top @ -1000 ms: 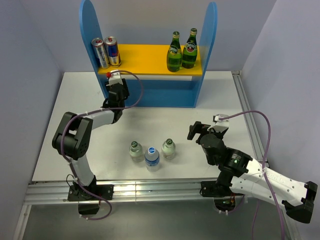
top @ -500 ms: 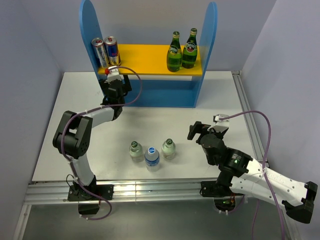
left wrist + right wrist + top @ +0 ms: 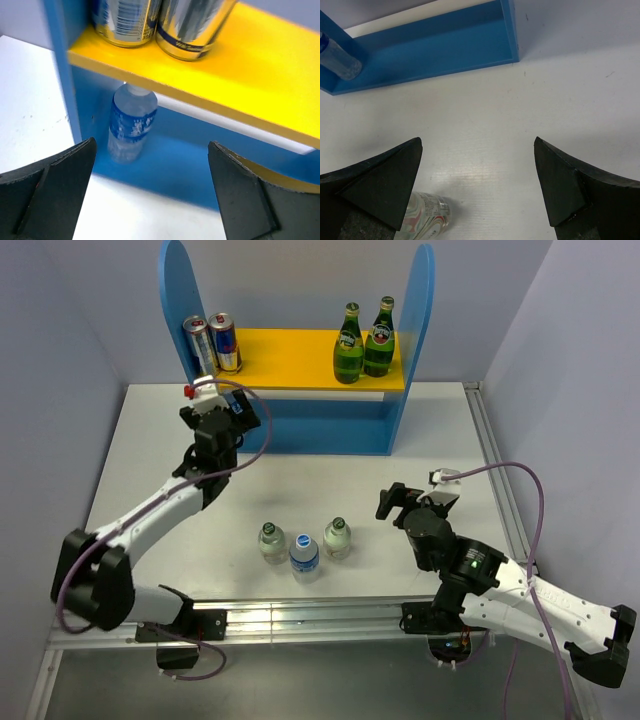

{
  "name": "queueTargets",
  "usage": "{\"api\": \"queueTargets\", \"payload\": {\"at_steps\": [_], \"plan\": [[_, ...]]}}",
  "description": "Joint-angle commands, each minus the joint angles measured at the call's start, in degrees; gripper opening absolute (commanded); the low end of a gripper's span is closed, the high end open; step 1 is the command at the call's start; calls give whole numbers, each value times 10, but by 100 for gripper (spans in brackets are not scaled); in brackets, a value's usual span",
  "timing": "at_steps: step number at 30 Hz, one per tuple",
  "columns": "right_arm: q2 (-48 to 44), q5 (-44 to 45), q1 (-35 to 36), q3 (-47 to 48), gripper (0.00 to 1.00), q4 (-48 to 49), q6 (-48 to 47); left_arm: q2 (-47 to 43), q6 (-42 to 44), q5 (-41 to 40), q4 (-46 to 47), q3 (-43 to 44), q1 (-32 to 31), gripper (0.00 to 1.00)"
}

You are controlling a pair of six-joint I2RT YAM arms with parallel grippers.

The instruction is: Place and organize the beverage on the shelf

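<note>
Left gripper (image 3: 151,150) is backing away from shelf (image 3: 176,285), jaws now standing wide w/ nothing btwn; blue-label bottle (image 3: 131,122) is standing on blue base (image 3: 170,167) under yellow board (image 3: 240,75), left end. Right gripper (image 3: 477,142) is hovering, also wide open, over table (image 3: 150,440).

The left arm (image 3: 150,508) reaches long from its near-left base, forearm slanting away from the base. The left gripper (image 3: 213,402) has its fingers (image 3: 52,192) spread wide, holding nothing. The right arm (image 3: 500,585) sits folded low at the near right, and the right gripper (image 3: 412,498) is likewise wide apart and empty.
</note>
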Motion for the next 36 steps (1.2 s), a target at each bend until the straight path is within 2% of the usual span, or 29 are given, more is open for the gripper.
{"api": "queueTargets", "payload": {"at_steps": [1,5,9,14,18,22,27,30,34,36], "plan": [[-9,17,2,3,100,16,7,-84,-35,-34,-68,-32,-37,99],[-16,17,2,2,100,13,8,-175,-56,-91,-189,-42,-113,99],[-11,18,2,2,100,16,5,-284,-128,-104,-322,-72,-229,99],[-2,20,2,4,99,14,7,-360,-218,-69,-410,-112,-318,99],[0,24,2,5,99,13,8,-402,-272,-74,-455,-138,-431,99],[4,27,2,7,99,9,12,-406,-319,-95,-487,-149,-524,99],[8,27,2,9,99,6,14,-373,-417,-182,-543,-138,-672,99],[14,30,2,10,99,6,14,-326,-441,-204,-558,-126,-723,99],[14,29,2,10,99,5,14,-256,-498,-236,-575,-118,-744,99],[12,29,2,10,99,6,14,-228,-498,-235,-541,-141,-746,99]]}}
